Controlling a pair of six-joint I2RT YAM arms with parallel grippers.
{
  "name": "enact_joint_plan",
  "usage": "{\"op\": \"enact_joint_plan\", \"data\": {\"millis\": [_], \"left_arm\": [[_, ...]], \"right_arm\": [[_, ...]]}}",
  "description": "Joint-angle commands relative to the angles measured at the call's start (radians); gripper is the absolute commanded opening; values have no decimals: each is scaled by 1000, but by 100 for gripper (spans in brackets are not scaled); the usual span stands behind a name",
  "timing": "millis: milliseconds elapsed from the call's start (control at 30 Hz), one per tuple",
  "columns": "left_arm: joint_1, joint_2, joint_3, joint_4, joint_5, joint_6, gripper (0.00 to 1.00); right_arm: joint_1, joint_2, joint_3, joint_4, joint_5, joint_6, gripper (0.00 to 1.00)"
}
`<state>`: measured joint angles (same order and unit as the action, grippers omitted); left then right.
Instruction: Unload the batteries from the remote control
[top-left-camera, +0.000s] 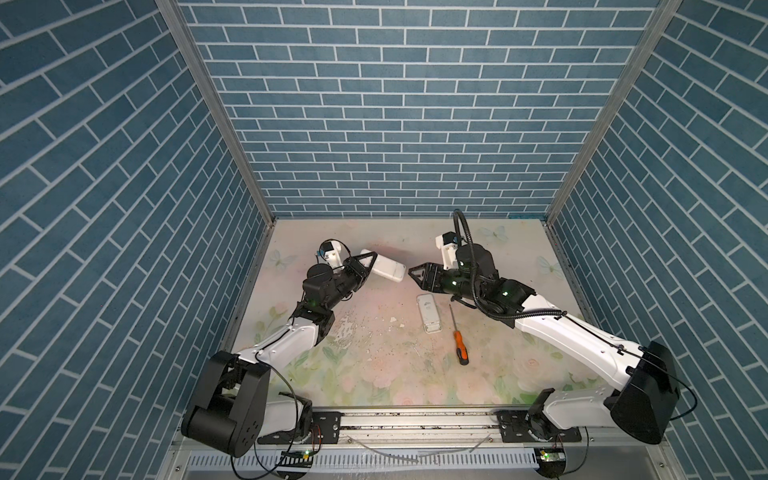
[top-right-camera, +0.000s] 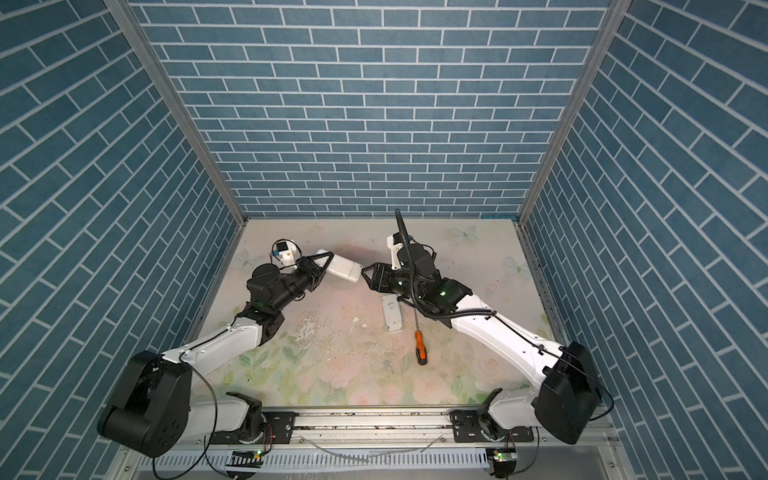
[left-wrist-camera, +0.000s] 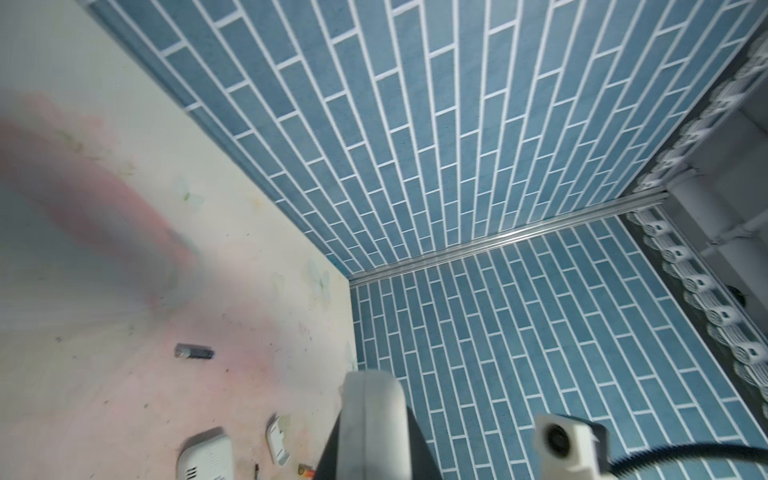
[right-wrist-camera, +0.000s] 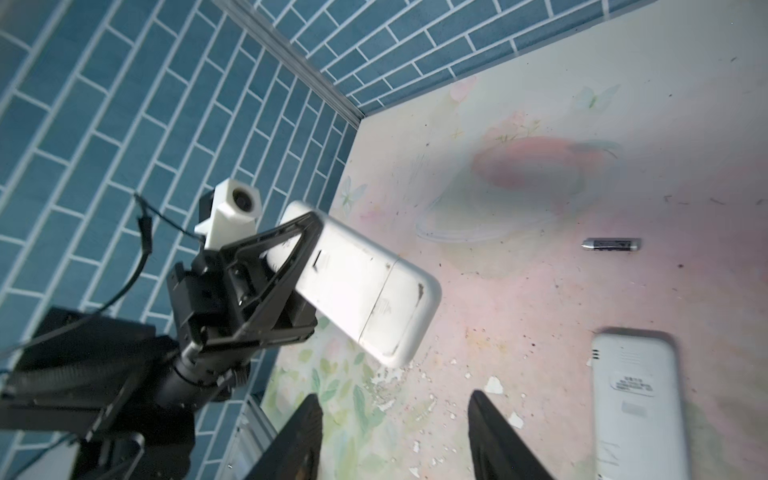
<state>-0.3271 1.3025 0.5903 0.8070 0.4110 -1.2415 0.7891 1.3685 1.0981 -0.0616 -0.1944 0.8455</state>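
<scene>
White remote (right-wrist-camera: 365, 286) held aloft mid-table by left gripper (top-left-camera: 371, 266), cover (right-wrist-camera: 401, 320) seemingly still on; right gripper (right-wrist-camera: 392, 411) half-open, empty, just beside; one black battery (right-wrist-camera: 611, 244) already out on mat (top-left-camera: 374, 374), far side.

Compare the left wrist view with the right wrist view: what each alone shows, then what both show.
Left wrist only: a small white plastic cover and what looks like an orange-gold battery. Right wrist only: the open right gripper and the flat back of the raised white remote control, clamped in the shut left gripper. Both: a black cylindrical battery and a second white remote lying on the table.
</scene>
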Motion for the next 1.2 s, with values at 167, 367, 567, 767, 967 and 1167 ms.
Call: {"op": "enact_joint_plan", "data": {"millis": [167,367,567,767,967,1167], "left_arm": [[-52,23,17,176,-2,2,0],[-59,29,7,194,-15,4,0],[-60,21,1,195,-23,8,0],[-61,39,5,216,-20,-5,0],[-60,51,5,235,-18,-18,0],[-60,49,2,218,-14,-15,0]], "right_arm": [[-33,113,34,173,-141,136,57],[-36,152,60,195,-163,148,47],[-35,139,40,192,-159,151,39],[-36,117,15,190,-149,150,32],[-36,121,18,197,-159,148,25],[-37,121,28,196,-168,142,39]]}}
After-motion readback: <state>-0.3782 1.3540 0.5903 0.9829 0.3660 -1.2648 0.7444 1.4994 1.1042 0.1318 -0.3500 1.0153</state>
